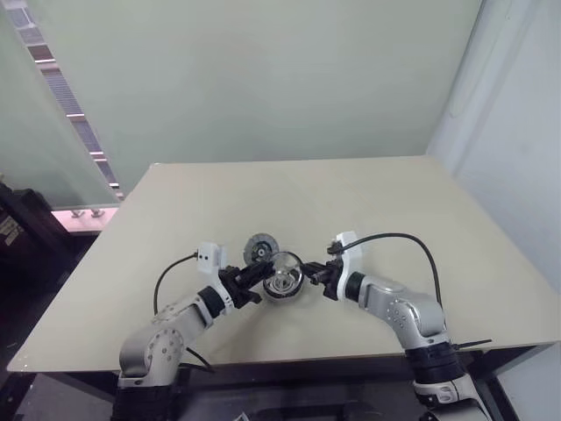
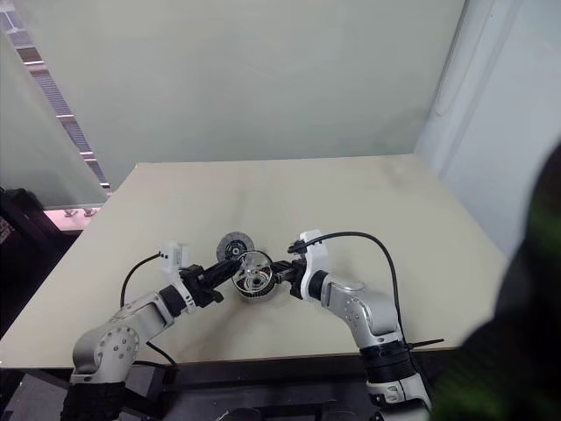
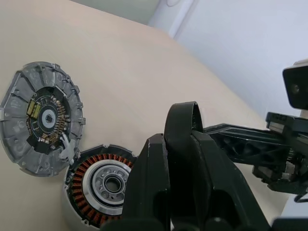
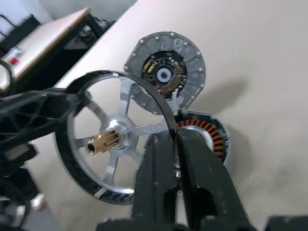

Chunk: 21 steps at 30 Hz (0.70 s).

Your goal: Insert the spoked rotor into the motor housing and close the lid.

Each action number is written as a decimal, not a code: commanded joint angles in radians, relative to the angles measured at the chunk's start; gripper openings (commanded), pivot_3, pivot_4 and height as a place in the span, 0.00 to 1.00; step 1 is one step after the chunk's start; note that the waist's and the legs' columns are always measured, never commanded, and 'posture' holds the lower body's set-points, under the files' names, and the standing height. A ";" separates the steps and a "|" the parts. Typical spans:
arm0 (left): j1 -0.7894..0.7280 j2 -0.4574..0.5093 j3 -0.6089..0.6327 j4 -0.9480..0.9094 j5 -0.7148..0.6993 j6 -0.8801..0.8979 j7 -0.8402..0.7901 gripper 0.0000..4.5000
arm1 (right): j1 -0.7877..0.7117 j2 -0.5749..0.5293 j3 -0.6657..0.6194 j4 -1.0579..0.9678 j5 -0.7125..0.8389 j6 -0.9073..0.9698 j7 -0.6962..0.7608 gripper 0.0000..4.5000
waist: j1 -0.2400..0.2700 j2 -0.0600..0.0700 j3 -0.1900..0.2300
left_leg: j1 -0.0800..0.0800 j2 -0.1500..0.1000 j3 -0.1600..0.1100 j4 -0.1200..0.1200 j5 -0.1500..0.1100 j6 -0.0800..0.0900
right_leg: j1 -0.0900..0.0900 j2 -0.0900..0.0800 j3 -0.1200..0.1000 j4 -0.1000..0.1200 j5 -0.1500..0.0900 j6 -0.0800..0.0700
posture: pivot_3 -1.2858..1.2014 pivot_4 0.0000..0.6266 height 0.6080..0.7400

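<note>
- While the spoked rotor (image 4: 113, 142) hangs in the air between the two arms, the step in hand looks like the insertion itself: the rotor is lifted but not yet seated in the motor housing (image 3: 103, 185)
- Right tool (image 4: 177, 144) is clamped on the rotor's dark rim, one finger on each side of it, with the brass shaft pointing away from the housing toward the other arm
- Left tool (image 1: 263, 274) reaches to the opposite side of the rim; its fingers stand close together, and they seem to pinch the rim, though I cannot tell for certain that they bear any load
- Housing sits on the table (image 1: 368, 189) just beneath the rotor, copper windings and pale centre facing up, nothing in its bore
- Lid (image 3: 43, 118), the dull grey disc with the dark centre, sits propped at a tilt just beside the housing on its far side, touching or nearly touching it
- Next move, as I judge it, calls for turning the rotor so its shaft points down, lining it over the pale centre, and lowering it straight; one tool probably has to let go first
- Room is generous: the table is bare beyond the parts, its near edge lies close below both arms, and the side edges are well apart from the work
</note>
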 commanded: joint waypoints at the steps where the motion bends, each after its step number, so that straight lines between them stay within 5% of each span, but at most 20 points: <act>1: -0.013 0.012 0.066 -0.046 -0.015 -0.037 0.019 0.05 | 0.001 -0.025 -0.043 -0.029 0.039 0.036 0.017 0.32 | 0.000 0.000 0.000 | 0.000 0.000 0.000 0.000 0.000 0.000 | 0.000 0.000 0.000 0.000 0.000 0.000 | 0.52 0.00 1.00; 8: -0.026 0.009 0.057 -0.064 0.010 -0.062 0.027 0.05 | -0.009 -0.009 -0.101 -0.018 0.069 0.045 0.008 0.87 | 0.000 0.000 0.000 | 0.000 0.000 0.001 0.000 0.000 0.000 | 0.000 0.000 0.000 0.000 0.000 0.000 | 0.52 0.00 1.00; 16: -0.041 0.177 -0.176 -0.074 0.383 -0.372 -0.066 0.05 | 0.009 -0.029 -0.081 -0.026 0.063 0.053 0.015 0.87 | 0.000 0.000 0.000 | 0.000 -0.001 0.001 0.000 0.000 0.000 | 0.000 0.000 0.001 0.000 0.000 0.000 | 0.52 0.00 1.00; 21: -0.070 0.203 -0.236 0.025 0.557 -0.592 -0.064 0.05 | 0.019 -0.022 -0.075 -0.029 0.063 0.050 0.011 0.87 | 0.000 0.001 0.000 | 0.000 0.000 0.001 -0.001 0.000 0.000 | 0.000 0.000 0.001 0.000 0.000 0.000 | 0.52 0.00 1.00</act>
